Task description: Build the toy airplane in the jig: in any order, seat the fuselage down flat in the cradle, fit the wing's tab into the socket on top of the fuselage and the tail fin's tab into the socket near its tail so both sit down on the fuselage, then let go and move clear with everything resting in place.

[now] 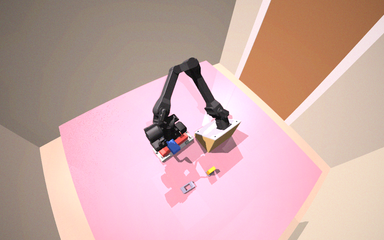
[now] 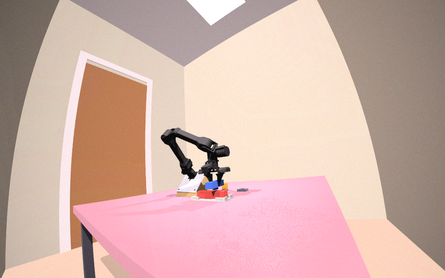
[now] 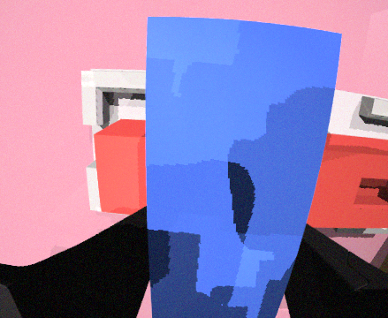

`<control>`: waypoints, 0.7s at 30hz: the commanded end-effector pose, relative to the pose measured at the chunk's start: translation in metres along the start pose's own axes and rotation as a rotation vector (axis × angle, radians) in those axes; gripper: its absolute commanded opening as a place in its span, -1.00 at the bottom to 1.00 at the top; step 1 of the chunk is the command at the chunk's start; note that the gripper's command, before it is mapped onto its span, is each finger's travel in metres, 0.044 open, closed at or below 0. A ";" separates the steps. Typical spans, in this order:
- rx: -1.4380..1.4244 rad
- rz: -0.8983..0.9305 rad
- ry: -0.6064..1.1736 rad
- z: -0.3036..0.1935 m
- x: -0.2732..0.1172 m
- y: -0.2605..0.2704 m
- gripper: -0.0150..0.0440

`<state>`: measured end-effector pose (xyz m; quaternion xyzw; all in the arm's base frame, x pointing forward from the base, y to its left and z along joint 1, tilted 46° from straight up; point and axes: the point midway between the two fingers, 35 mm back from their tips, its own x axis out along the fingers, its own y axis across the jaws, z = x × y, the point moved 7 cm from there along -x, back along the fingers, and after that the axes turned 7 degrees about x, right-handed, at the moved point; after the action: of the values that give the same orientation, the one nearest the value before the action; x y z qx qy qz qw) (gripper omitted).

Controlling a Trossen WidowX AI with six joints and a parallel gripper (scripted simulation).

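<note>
My gripper is shut on the blue wing, crosswise over the middle of the red fuselage. The fuselage lies in the white cradle. The wing is very low over the fuselage top; a thin gap seems to show in the exterior view. The wing hides its own tab and the middle socket. The tail socket is uncovered and empty. The yellow tail fin stands apart on the table, in a small dark holder.
A grey holder with a rectangular opening lies near the tail fin. The arm's base stands on a wedge with a white sloping top, close beside the cradle's tail end.
</note>
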<state>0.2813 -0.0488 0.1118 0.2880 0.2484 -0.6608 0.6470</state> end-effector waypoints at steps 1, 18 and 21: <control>-0.006 -0.002 -0.006 0.000 0.007 -0.001 0.17; 0.000 -0.002 -0.002 0.001 0.011 -0.001 -0.30; 0.000 -0.002 -0.002 0.001 0.011 -0.001 -0.21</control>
<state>0.2803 -0.0571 0.1042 0.2865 0.2488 -0.6616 0.6468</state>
